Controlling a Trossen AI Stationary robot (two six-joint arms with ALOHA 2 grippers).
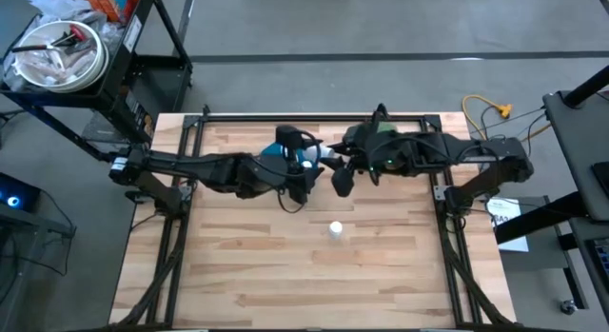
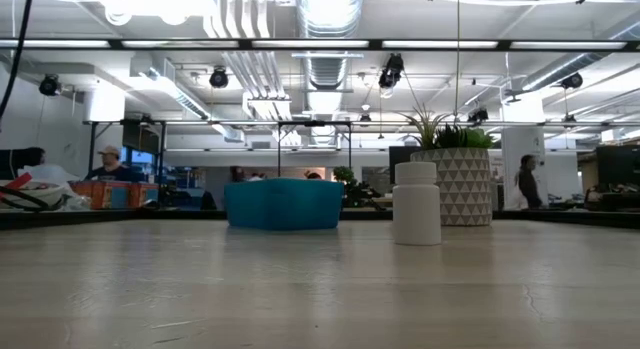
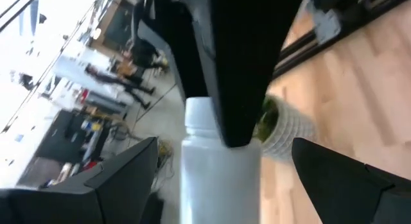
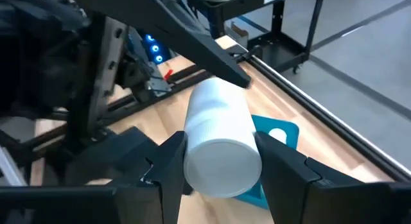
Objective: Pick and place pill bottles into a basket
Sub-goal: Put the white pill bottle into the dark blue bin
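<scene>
From above, the right gripper [image 1: 335,166] and the left gripper [image 1: 314,164] meet over the basket [image 1: 306,162], while a loose pill bottle [image 1: 335,230] stands nearer. The right wrist view shows its fingers clamped sideways on a held bottle [image 4: 219,139] high above the blue rim. In the left wrist view, the left fingers [image 3: 115,185] gape wide either side of that bottle, gripping nothing.

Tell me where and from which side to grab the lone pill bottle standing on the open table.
Grip the pill bottle across its round body, just under the cap, coming straight down from above. It stands upright with bare table all around, so both fingers should fit either side without obstruction.
</scene>
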